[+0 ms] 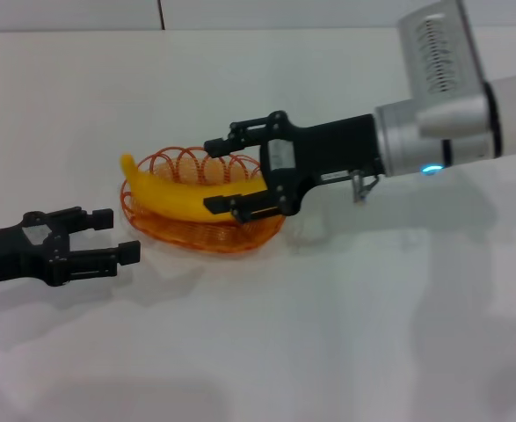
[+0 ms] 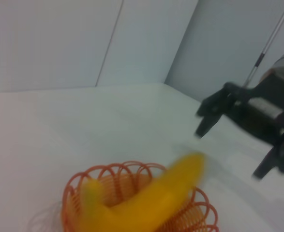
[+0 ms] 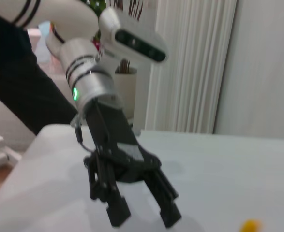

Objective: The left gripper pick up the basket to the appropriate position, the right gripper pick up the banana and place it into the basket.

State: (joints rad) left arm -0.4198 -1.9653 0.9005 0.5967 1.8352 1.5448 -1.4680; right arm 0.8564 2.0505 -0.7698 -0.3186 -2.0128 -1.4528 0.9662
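Observation:
The yellow banana (image 1: pixel 183 198) lies in the orange wire basket (image 1: pixel 207 236) on the white table, one end poking over the rim. My right gripper (image 1: pixel 214 174), with its silver wrist, is open over the basket, its fingers clear of the banana, above its right end. My left gripper (image 1: pixel 117 236) is open and empty, a short way to the left of the basket and apart from it. The left wrist view shows the banana (image 2: pixel 156 203), the basket (image 2: pixel 127 173) and the open right gripper (image 2: pixel 231 151). The right wrist view shows a silver-wristed claw (image 3: pixel 144 218), open.
The white table (image 1: pixel 328 334) stretches around the basket. A white wall and its seam (image 1: pixel 161 13) stand at the back. A small yellow bit (image 3: pixel 250 225) shows at the edge of the right wrist view.

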